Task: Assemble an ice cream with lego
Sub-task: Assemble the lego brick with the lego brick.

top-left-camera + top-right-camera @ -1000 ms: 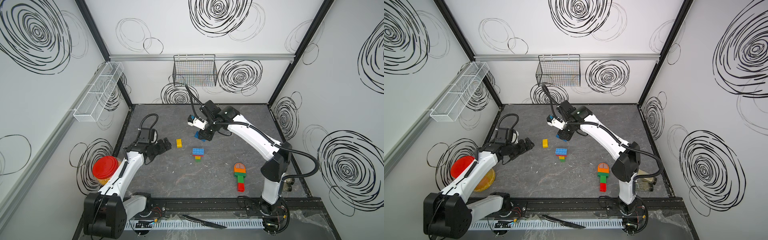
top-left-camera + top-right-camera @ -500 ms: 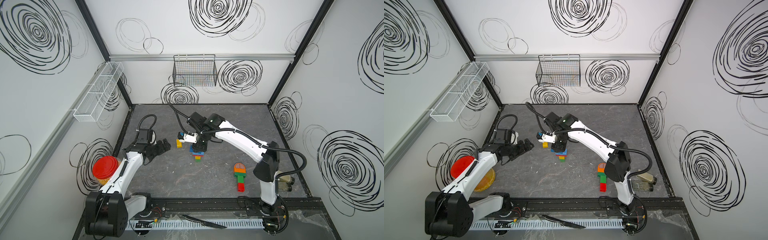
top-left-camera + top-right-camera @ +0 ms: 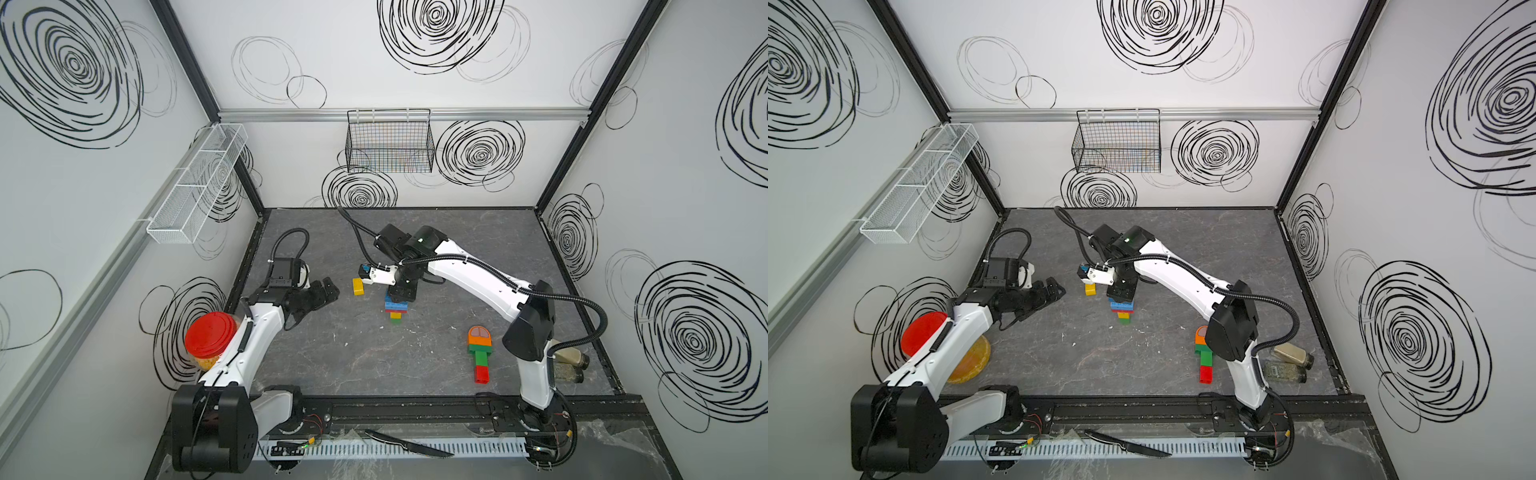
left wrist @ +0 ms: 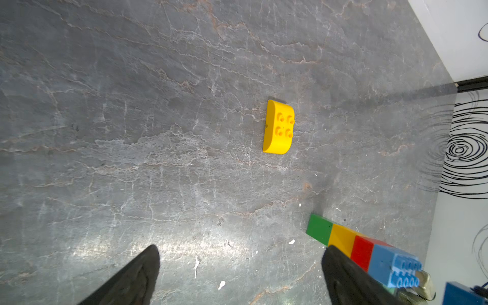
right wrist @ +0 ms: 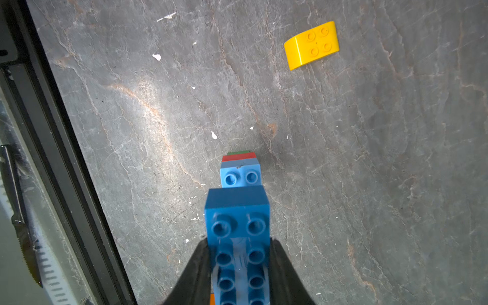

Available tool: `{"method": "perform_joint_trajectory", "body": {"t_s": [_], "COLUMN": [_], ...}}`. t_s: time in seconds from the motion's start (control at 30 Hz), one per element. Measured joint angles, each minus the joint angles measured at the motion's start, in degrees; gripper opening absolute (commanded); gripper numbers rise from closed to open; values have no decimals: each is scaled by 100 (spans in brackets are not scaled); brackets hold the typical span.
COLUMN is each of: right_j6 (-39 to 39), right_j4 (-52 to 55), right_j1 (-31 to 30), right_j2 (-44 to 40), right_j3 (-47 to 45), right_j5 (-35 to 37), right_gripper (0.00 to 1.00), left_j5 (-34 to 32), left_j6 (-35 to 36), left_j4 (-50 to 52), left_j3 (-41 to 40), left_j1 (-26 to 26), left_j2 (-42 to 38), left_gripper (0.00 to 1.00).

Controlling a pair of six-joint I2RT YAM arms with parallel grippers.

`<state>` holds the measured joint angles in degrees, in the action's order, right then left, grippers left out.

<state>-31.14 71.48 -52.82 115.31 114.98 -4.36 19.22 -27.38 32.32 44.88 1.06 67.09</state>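
Right tool (image 5: 239,244) clamped on blue brick (image 5: 237,211), held over stack (image 3: 395,307) of green, yellow, red, blue; seating not confirmed. Yellow dome piece (image 3: 358,286) left loose near stack, judged last to be added. Left tool (image 4: 241,250) spread apart, empty, beside stack. Bench (image 3: 374,365) open around stack; walls well apart.

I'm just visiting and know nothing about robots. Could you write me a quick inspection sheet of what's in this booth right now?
Surface: grey stone-look tabletop, a few white flecks.
Job's things: green-yellow-red-blue brick stack; loose yellow rounded piece; separate orange-green-red stack nearer the front.
Clutter: red-lidded jar, two spice bottles, knife at the front edge.
Grippers: left gripper open, empty; right gripper shut on a blue brick by the stack's blue end.
Cables: black hoses loop over both arms; no snag seen.
Surroundings: swirl-patterned walls, wire basket, white mesh shelf.
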Motion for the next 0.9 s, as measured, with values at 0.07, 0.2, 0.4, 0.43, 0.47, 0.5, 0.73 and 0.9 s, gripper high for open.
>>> {"method": "perform_joint_trajectory", "body": {"t_s": [0.07, 0.2, 0.4, 0.43, 0.47, 0.5, 0.73, 0.9], "right_j6": [0, 0, 0, 0, 0, 0, -2, -4], "right_j4": [2, 2, 11, 11, 11, 11, 11, 11], "right_j1": [-2, -4, -7, -7, -7, -7, -7, -7], "right_j2": [57, 136, 177, 181, 181, 181, 188, 199], "right_j3": [11, 11, 37, 44, 44, 44, 57, 57], "right_j5": [13, 50, 103, 107, 122, 127, 153, 155], "right_gripper": [0, 0, 0, 0, 0, 0, 0, 0], "left_j5": [13, 39, 177, 199, 227, 249, 310, 330], "left_j6": [17, 44, 83, 94, 107, 122, 153, 164], "left_j4": [28, 63, 61, 61, 70, 74, 103, 101], "left_j3": [0, 0, -33, -50, -72, -92, -162, -162], "left_j1": [11, 13, 13, 13, 13, 13, 13, 13], "left_j2": [0, 0, -2, -2, -2, -2, -2, -2], "left_gripper": [99, 99, 99, 99, 99, 99, 99, 99]}}
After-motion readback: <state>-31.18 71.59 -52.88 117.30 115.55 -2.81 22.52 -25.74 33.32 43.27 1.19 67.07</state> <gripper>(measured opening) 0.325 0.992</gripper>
